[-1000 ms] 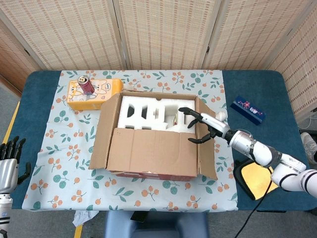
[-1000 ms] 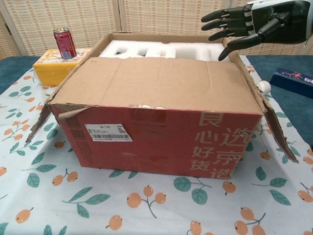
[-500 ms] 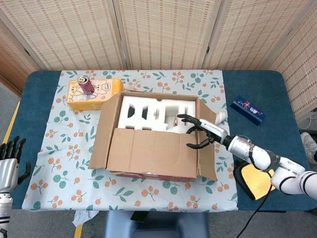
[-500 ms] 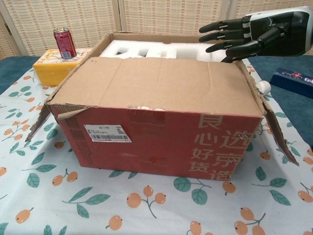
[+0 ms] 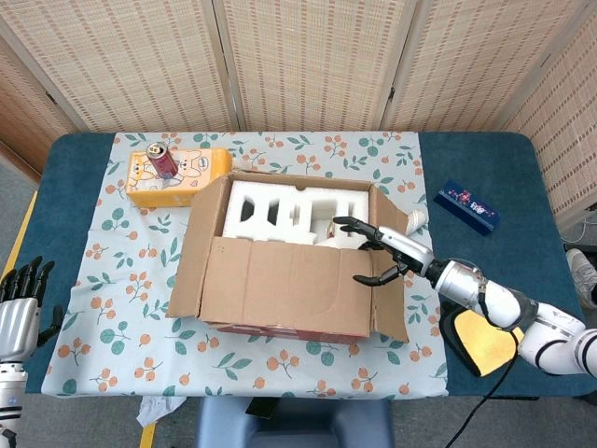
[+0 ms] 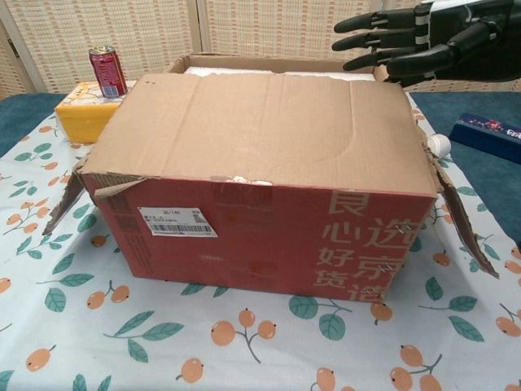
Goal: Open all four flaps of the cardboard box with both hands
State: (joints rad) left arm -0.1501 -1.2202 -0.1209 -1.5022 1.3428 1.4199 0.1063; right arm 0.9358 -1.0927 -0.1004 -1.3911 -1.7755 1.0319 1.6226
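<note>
Fingers (image 5: 359, 224) of the right hand (image 5: 387, 250) are seen spread apart and holding nothing, extended leftward over the right end of the cardboard box (image 5: 289, 257); in the chest view the same hand (image 6: 407, 41) is seen above the box's far right corner. No contact with the cardboard can be confirmed. The left hand (image 5: 20, 303) is noted at the near left edge of the worktop (image 5: 70, 233), fingers apart and empty, well apart from the box.

The box is placed at the centre of the floral cloth (image 5: 140, 327), its long axis running left to right. The left, right and far flaps are observed folded outward. The near flap (image 5: 289, 285) is laid over the near half of the opening, with white foam packing (image 5: 280, 210) exposed beyond it.

The near flap is judged the remaining one. Its free edge runs left to right and lies just left of, and below, the right hand's fingertips. The right hand is clearly the nearer. A lift from that edge toward the near side is judged necessary.

A yellow carton (image 5: 177, 177) with a red can (image 5: 165, 161) on top is noted far left.
</note>
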